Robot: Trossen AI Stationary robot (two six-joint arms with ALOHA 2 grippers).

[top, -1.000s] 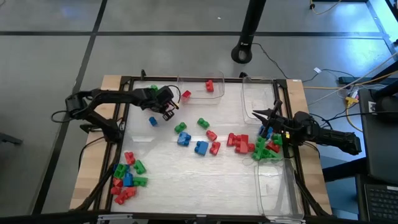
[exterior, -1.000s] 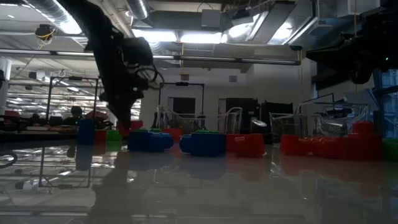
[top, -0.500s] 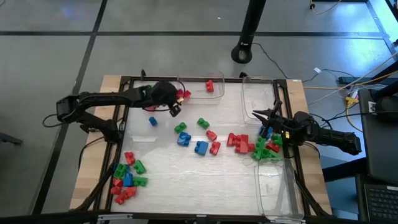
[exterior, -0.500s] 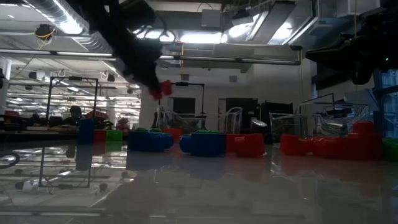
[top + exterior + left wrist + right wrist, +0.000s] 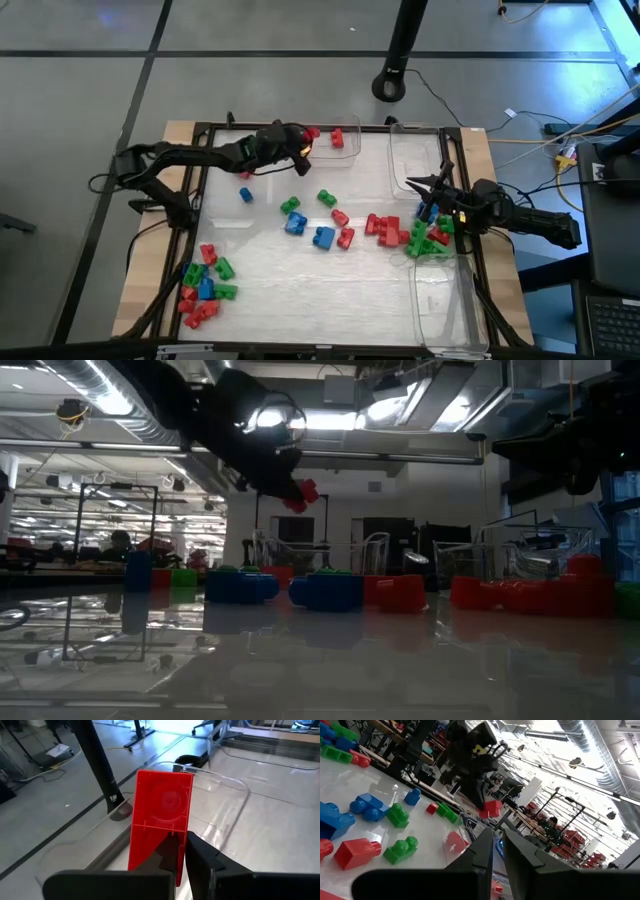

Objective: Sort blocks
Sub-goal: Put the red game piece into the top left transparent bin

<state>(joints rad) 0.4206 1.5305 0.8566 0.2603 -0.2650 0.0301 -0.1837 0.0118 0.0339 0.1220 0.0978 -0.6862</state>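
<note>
A red block (image 5: pixel 313 133) hangs above the left part of the clear bin (image 5: pixel 345 152) at the table's far side, carried there by the left gripper (image 5: pixel 303 145), evidently so it can be dropped in beside the two red blocks (image 5: pixel 337 138) already lying in that bin. The placement suggests this bin is where the reds are being gathered. The left wrist view shows the brick (image 5: pixel 161 815) clamped upright between the two dark fingers (image 5: pixel 197 857), which are drawn tight against its lower sides, with the bin's curved wall (image 5: pixel 235 790) just beyond it. In the low view the block (image 5: pixel 301 495) is clearly off the table, well above the bricks resting on the surface.

Most blocks remain unsorted: a mixed cluster (image 5: pixel 320 215) lies on the table nearer the camera than the bin, another heap (image 5: pixel 203 285) well away toward the table's near left corner. The right gripper (image 5: pixel 432 205) waits far from the bin at the right edge, over a green and red pile (image 5: pixel 430 240), its fingers (image 5: pixel 480 852) pressed nearly together and holding nothing visible.
</note>
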